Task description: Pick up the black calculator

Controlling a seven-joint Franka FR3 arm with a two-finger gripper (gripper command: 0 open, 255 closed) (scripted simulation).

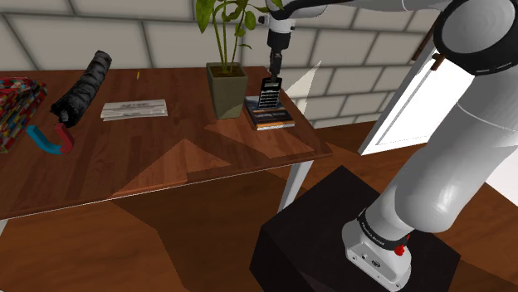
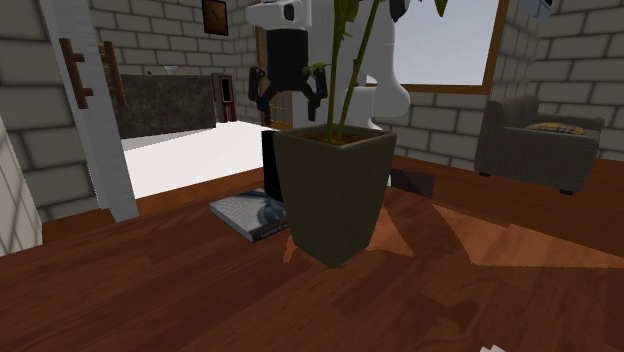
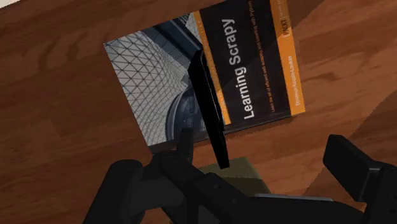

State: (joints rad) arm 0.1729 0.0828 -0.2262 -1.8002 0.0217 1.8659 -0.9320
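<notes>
the gripper (image 1: 275,68) (image 2: 290,98) (image 3: 264,149) hangs over the far corner of the table (image 1: 166,158) with its two fingers apart. the top end of the black calculator (image 1: 271,91) (image 2: 270,165) (image 3: 210,108) comes up between the fingers. it is close to one finger and well away from the other, so it is not squeezed. the calculator stands on its end, with its long side going up and down and leaning just a little. its bottom end is down at the book (image 1: 274,119) (image 2: 245,212) (image 3: 254,70), but i cannot tell if it touches. in the shoulder view its face with the keys is turned to the camera. in the wrist view you see its thin edge, running from the hand down toward the book. the book lies flat on the table and its cover says "learning scrapy". just beside the book and the calculator is a dark green pot (image 1: 227,93) (image 2: 335,195), and in it grows a tall green plant (image 1: 224,25) (image 2: 345,60). farther along the table, to the shoulder view's left, lie some flat papers (image 1: 134,109). past them is a folded black umbrella (image 1: 81,90). at the table's end is a bright thing of many colours (image 1: 15,112).
</notes>
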